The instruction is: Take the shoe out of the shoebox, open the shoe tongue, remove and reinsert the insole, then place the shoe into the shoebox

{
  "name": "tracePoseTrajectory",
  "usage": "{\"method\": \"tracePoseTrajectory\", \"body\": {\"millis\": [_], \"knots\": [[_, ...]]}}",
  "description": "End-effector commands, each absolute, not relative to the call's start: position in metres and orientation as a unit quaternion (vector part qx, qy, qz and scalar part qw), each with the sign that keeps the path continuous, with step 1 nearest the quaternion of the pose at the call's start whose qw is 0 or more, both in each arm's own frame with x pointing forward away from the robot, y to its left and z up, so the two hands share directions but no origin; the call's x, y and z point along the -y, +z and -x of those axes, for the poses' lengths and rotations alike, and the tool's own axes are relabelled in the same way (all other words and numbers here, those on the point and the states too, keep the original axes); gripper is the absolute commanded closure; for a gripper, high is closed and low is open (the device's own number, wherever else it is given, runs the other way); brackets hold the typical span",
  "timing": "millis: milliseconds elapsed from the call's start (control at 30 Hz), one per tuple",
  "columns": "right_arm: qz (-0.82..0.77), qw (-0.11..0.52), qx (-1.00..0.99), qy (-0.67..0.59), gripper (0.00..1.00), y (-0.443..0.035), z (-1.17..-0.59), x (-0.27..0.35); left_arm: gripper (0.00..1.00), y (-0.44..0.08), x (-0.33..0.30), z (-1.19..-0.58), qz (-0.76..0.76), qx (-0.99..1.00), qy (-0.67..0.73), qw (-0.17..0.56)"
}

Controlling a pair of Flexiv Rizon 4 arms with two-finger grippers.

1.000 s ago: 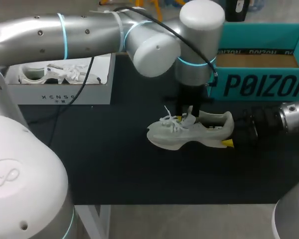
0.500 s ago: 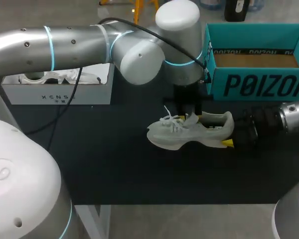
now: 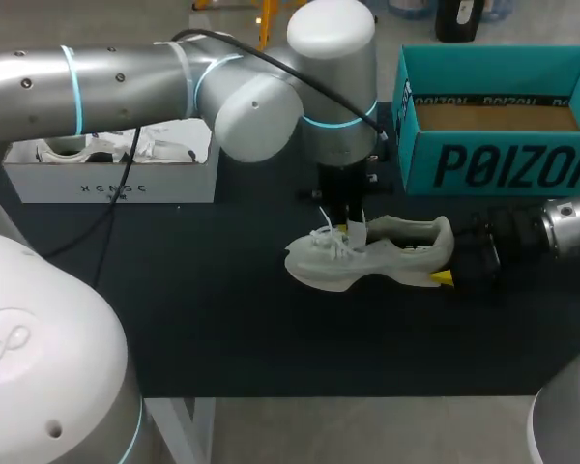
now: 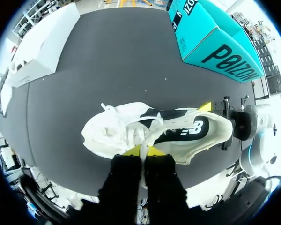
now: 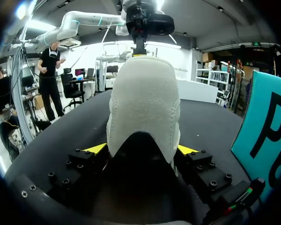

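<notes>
One pale shoe [image 3: 367, 253] stands on its sole on the dark surface [image 3: 222, 319], near the open teal shoebox [image 3: 503, 164]. Its toe points toward the white box [image 3: 116, 182], which holds a second shoe [image 3: 97, 145]. The left gripper [image 4: 141, 151] is pinched on the tongue [image 4: 143, 140]. The right gripper [image 5: 141, 150] clamps the heel from both sides. The left wrist view shows the dark insole [image 4: 178, 135], with white print on it. Both boxes carry lettering on their sides.
</notes>
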State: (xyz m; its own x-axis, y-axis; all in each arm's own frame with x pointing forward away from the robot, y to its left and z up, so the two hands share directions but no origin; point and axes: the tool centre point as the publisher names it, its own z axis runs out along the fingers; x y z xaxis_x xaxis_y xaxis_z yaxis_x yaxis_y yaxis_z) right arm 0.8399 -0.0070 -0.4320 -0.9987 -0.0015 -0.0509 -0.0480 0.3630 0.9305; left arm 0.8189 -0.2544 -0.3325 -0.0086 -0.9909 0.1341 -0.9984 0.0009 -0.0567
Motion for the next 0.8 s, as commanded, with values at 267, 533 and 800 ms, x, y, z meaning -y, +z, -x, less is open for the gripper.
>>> {"method": "tracePoseTrajectory", "body": {"millis": [267, 533, 800], "knots": [[0.014, 0.021, -0.826, 0.563, 1.0, -0.434, -0.84, 0.006, 0.0, -0.334, 0.255, -0.823, -0.68, 0.727, 0.072, 0.053], [0.014, 0.021, -0.826, 0.563, 1.0, -0.434, -0.84, 0.006, 0.0, -0.282, 0.265, -0.835, -0.584, 0.808, 0.08, 0.0], [0.014, 0.021, -0.826, 0.563, 1.0, -0.434, -0.84, 0.006, 0.0, -0.248, 0.279, -0.848, -0.214, 0.972, -0.029, -0.095]]}}
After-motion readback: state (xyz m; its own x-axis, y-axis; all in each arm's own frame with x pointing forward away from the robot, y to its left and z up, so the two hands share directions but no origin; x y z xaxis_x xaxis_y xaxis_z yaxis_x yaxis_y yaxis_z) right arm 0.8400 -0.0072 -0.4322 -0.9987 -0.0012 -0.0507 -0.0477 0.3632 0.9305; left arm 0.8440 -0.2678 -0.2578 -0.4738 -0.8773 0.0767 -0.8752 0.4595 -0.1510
